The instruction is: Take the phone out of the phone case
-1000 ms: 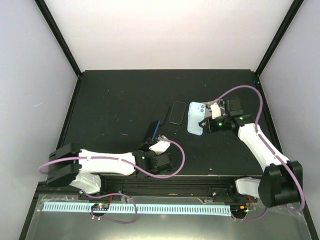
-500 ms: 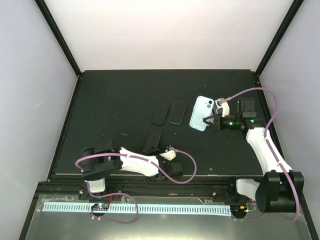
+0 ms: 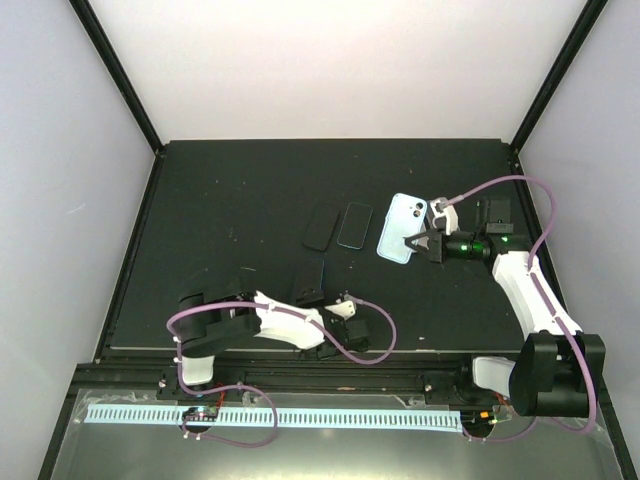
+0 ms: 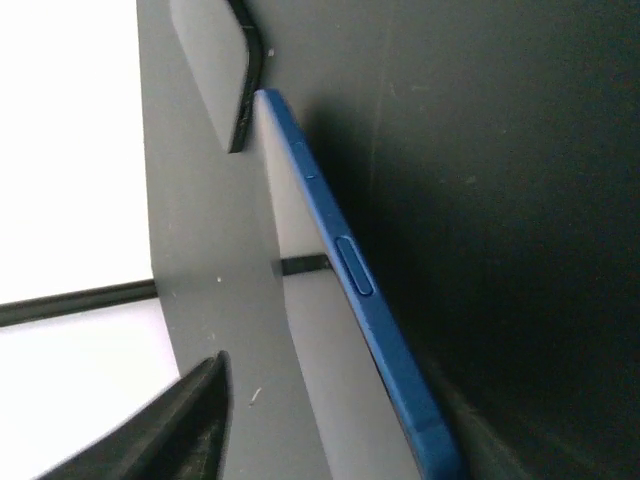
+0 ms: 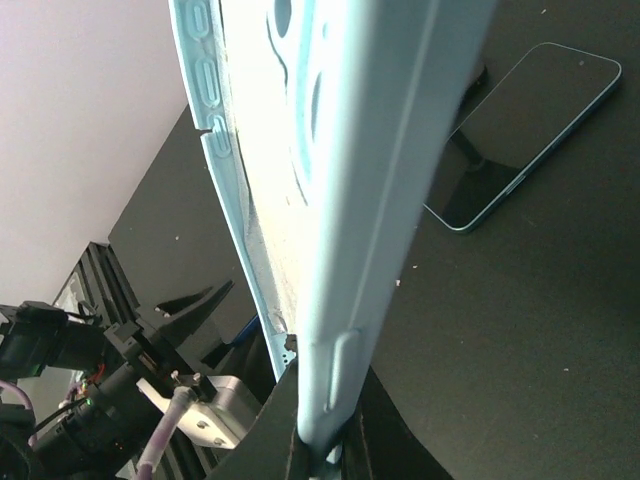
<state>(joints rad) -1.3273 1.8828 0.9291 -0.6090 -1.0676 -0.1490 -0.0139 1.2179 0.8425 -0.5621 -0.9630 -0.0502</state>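
Observation:
The dark blue phone (image 3: 308, 283) lies low on the black table, right in front of my left gripper (image 3: 314, 299). In the left wrist view its blue edge (image 4: 352, 272) runs diagonally. My left gripper (image 4: 330, 425) is open, and one dark finger (image 4: 195, 415) stands clear of the phone's glossy face. The light blue phone case (image 3: 401, 227) is held up at the right, tilted on edge. My right gripper (image 3: 420, 241) is shut on its lower end. The right wrist view shows the case (image 5: 340, 150) rising from my right gripper (image 5: 325, 445), pale inner side to the left.
Two more phones lie flat mid-table: a black one (image 3: 322, 227) and one with a pale blue rim (image 3: 354, 224), also seen in the right wrist view (image 5: 525, 130). Black frame posts and white walls enclose the table (image 3: 220, 200). The left arm is folded along the near edge.
The left arm has drawn back toward the near edge, brought the blue phone down to the table and opened its jaws. The right gripper has shifted the case slightly right.

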